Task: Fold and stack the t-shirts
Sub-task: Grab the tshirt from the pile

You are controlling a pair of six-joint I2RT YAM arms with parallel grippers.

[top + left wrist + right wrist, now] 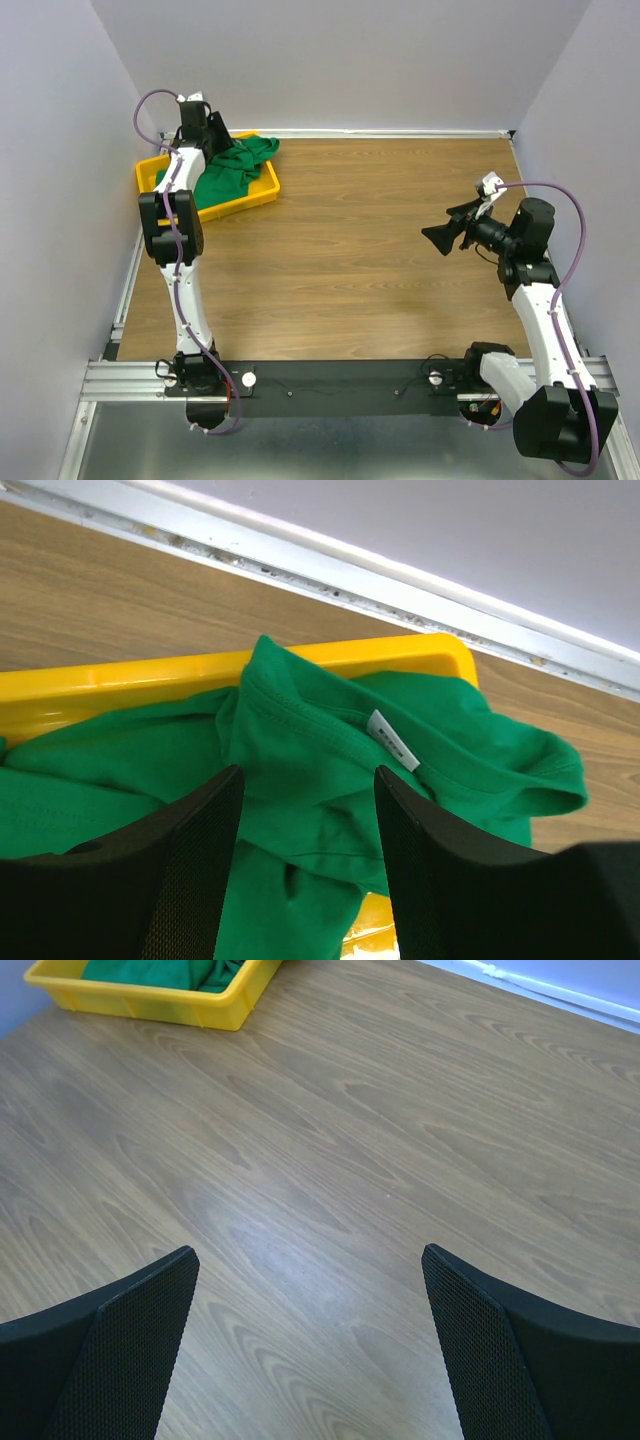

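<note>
Shirt: green t-shirt point(470, 740) crumpled in the yellow tray point(130, 675), spilling over its corner; no clear long axis.
Left gripper point(308, 780): right above the collar, jaws half-wide, astride a fold.
Right gripper point(310, 1260): wide, empty, well apart from the shirt.
Nearer arm: left.

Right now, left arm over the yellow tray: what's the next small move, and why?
Probably close the left jaws. They stand apart, straddling a raised fold of the crumpled green cloth t-shirt near its small white neck tag, in the yellow plastic tray. Nothing is gripped yet.
</note>
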